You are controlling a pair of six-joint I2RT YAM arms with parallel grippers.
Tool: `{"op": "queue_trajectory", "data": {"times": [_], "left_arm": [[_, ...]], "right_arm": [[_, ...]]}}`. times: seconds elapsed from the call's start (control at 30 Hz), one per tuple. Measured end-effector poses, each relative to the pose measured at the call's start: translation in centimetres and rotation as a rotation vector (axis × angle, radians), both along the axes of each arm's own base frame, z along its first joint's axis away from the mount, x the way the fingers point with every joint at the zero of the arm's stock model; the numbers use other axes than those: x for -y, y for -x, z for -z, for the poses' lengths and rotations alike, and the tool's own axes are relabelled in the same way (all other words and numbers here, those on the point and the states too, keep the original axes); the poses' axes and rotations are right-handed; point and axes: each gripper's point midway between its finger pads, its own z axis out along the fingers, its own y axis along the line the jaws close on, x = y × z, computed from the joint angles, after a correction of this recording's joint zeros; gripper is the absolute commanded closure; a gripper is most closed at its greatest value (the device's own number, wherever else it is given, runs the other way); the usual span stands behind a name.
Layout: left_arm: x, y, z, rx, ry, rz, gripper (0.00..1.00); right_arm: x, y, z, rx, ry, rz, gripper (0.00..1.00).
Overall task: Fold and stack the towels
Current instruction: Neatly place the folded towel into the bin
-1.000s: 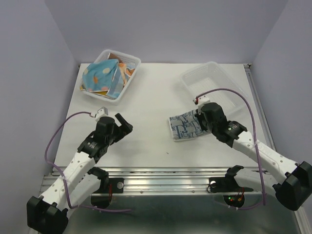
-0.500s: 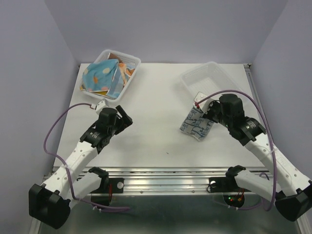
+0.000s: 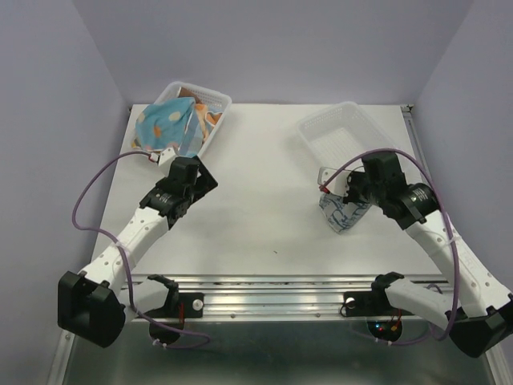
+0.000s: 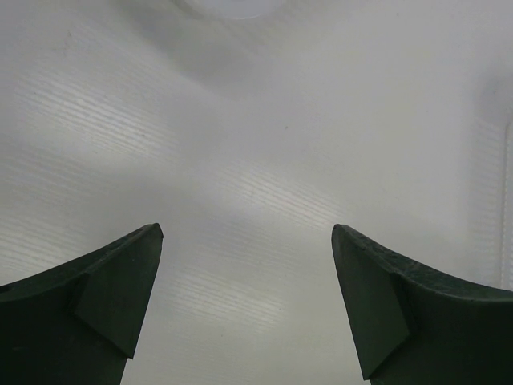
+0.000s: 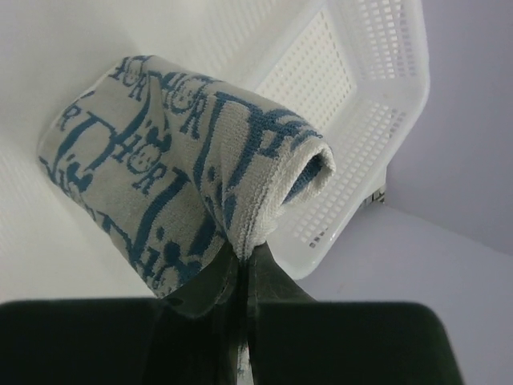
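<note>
Right of centre in the top view, the white-and-blue towel [image 3: 343,215] was pinched at its folded edge by the clenched right gripper [image 5: 240,258], judged soft, light and floppy, best taken by an edge, while the left gripper [image 4: 247,241] was spread wide, empty.

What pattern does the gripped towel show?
The towel is off-white with blue lettering, clearest in the right wrist view.

The hand [image 5: 239,263] pinches a blue-printed towel [image 5: 160,188] before a mesh basket [image 5: 365,120].
</note>
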Motion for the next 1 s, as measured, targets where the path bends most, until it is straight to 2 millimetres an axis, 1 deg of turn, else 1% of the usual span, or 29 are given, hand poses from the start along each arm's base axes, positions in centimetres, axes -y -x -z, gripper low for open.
{"op": "queue_trajectory", "data": {"times": [0.1,0.2,0.27,0.37,0.5,0.6,0.63,0.67,0.7,0.73,0.8,0.87,0.9,1.0], "left_arm": [[-0.2,-0.8,0.2,-0.016,-0.021,-0.011,0.01],[-0.3,-1.0,0.5,-0.030,-0.034,-0.015,0.01],[-0.3,-0.9,0.7,-0.037,-0.039,-0.015,0.01],[-0.4,-1.0,0.5,-0.036,-0.047,-0.016,0.01],[-0.7,-1.4,-0.2,-0.021,-0.060,-0.028,0.01],[-1.1,-1.6,-0.6,-0.008,-0.071,-0.045,0.01],[-1.3,-1.7,-0.6,-0.007,-0.075,-0.049,0.01],[-1.4,-1.7,-0.6,-0.007,-0.080,-0.052,0.01],[-1.4,-1.7,-0.6,-0.007,-0.082,-0.054,0.01],[-1.6,-1.7,-0.6,-0.006,-0.084,-0.059,0.01],[-1.8,-1.7,-0.7,-0.005,-0.089,-0.067,0.01],[-1.9,-1.7,-0.7,-0.004,-0.095,-0.071,0.01],[-2.0,-1.8,-0.7,-0.003,-0.096,-0.073,0.01],[-2.2,-1.8,-0.7,-0.003,-0.099,-0.080,0.01]], "right_arm": [[1.1,0.6,-1.2,0.006,0.043,-0.010,0.99],[1.9,0.8,-2.3,0.009,0.079,-0.004,0.99],[2.3,0.6,-2.6,0.002,0.103,0.006,0.99],[3.3,0.2,-2.4,-0.006,0.140,0.030,0.99],[5.5,-0.5,-2.6,0.007,0.180,0.075,0.99],[8.4,-2.1,-2.5,0.010,0.249,0.110,0.99],[9.9,-3.0,-2.2,0.003,0.274,0.127,0.99],[10.8,-3.6,-2.0,-0.003,0.285,0.142,0.99],[12.3,-4.6,-1.4,-0.015,0.296,0.159,0.99],[13.0,-5.1,-1.1,-0.020,0.297,0.163,0.99],[14.5,-6.8,-0.2,-0.025,0.291,0.170,0.99],[15.1,-8.0,0.2,-0.012,0.279,0.155,0.99],[14.9,-9.0,0.3,0.009,0.271,0.132,0.99],[14.0,-10.9,0.7,0.041,0.247,0.070,0.99]]}}
